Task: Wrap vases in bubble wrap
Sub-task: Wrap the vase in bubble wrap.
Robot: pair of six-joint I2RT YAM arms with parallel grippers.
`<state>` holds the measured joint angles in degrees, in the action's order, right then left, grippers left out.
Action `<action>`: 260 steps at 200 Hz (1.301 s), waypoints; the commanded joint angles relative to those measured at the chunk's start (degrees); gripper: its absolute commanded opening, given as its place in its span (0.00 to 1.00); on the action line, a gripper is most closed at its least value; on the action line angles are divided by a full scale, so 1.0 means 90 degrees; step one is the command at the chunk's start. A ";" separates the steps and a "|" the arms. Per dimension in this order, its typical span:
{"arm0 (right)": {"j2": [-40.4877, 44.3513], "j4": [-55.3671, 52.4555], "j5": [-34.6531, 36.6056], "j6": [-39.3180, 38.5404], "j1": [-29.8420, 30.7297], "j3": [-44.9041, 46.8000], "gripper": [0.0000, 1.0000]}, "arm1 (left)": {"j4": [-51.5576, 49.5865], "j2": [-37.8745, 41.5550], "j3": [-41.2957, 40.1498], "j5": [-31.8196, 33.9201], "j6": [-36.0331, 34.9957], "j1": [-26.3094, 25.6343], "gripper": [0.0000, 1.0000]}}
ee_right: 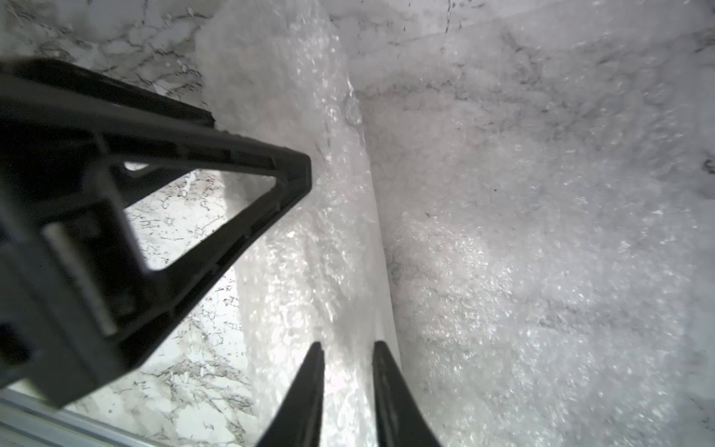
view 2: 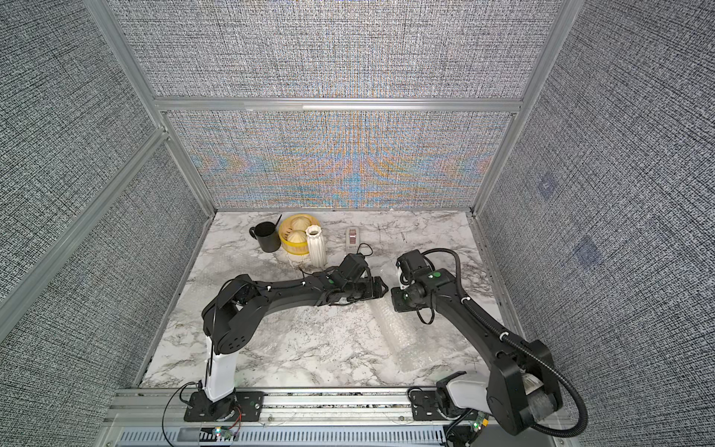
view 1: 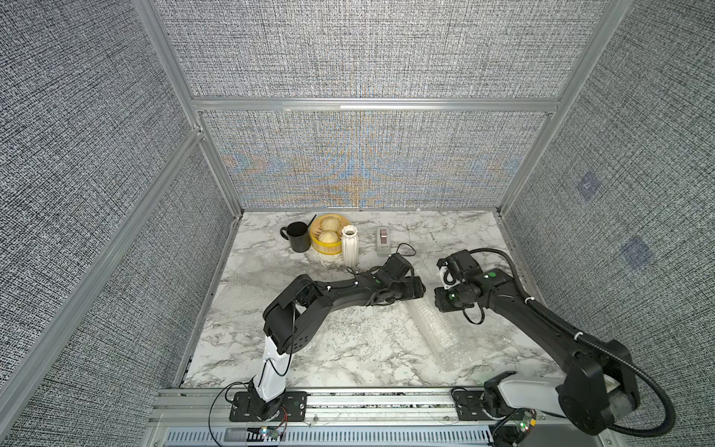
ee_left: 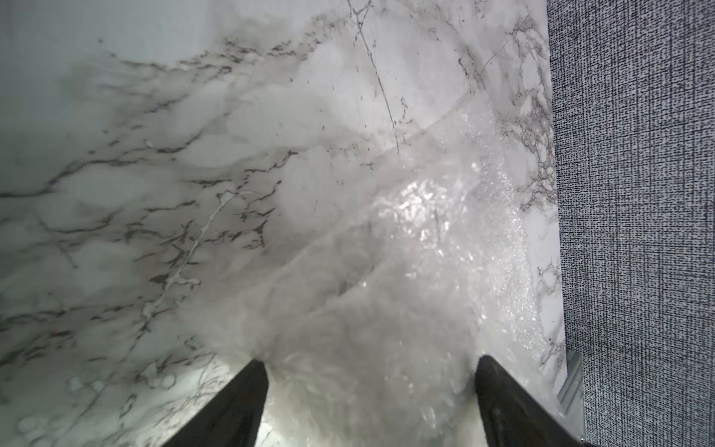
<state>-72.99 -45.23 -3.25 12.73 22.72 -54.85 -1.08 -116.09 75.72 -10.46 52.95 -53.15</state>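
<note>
- A fat roll of bubble wrap (view 1: 439, 336) lay on the marble table (view 1: 329, 348), over on the right side. A flat sheet of bubble wrap (ee_right: 541, 251) was spread out right beside it.
- I could not see through the roll, so I only guessed that the big vase was inside.
- The small white vase (view 1: 350, 245) stood bare at the back, just beside the yellow basket (view 1: 329, 250). The black mug (view 1: 297, 238) was on the basket's other side.
- The left pincer (ee_left: 371, 362) had its fingers wide apart, and the roll filled the gap. It looked like it held the back end of the roll.
- The right pincer (ee_right: 347, 343) was open just a little, right over the roll. I saw nothing pinched in it.
- I saw no tape on the roll. The tape dispenser (view 1: 383, 240) sat well apart from it, at the back.
- The roll could spring open, because the wrap is bouncy and only one pincer seemed to hold it.
- Whatever was inside could slide out of an end if the roll got tipped, because the wrap is slippery.
- The two pincers were very close together, so they could bump if one moved fast.
- A hard squeeze could pop the bubbles.
- A reach for the small vase could knock over the mug or the basket, since they stood so close to it.
</note>
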 commanded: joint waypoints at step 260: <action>-0.1314 0.0561 -0.0524 0.0715 0.1467 0.0244 0.77 | -0.0599 0.1914 -0.1493 0.0345 0.0051 0.0359 0.86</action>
<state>-82.65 -43.70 -0.62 17.72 34.04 -51.79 -5.41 -101.12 65.25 -7.86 52.60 -50.87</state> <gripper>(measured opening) 0.800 0.856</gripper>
